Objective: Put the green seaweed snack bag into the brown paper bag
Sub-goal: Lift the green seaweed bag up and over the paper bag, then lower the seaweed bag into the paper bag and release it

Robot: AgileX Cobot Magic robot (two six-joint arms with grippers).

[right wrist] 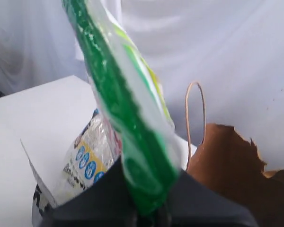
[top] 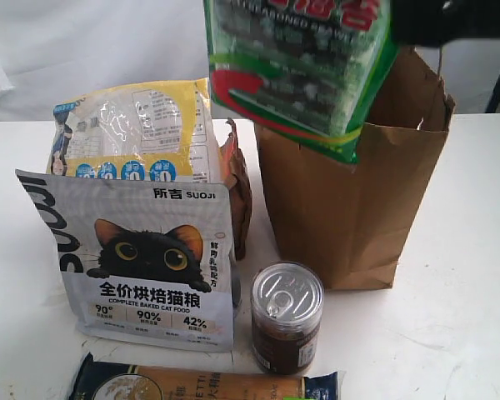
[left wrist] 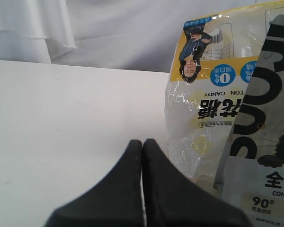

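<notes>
The green seaweed snack bag hangs in the air, tilted, in front of the left side of the brown paper bag's mouth. My right gripper is shut on the snack bag's edge; in the exterior view only its dark arm shows at the top right. The paper bag stands upright, its torn rim and twine handle visible. My left gripper is shut on nothing, low over the white table beside the yellow-and-clear bag. It is out of the exterior view.
A grey cat-food pouch stands front left, with the yellow-and-clear bag behind it. A glass jar with a metal lid sits before the paper bag. A blue-and-tan packet lies at the front edge. White cloth hangs behind.
</notes>
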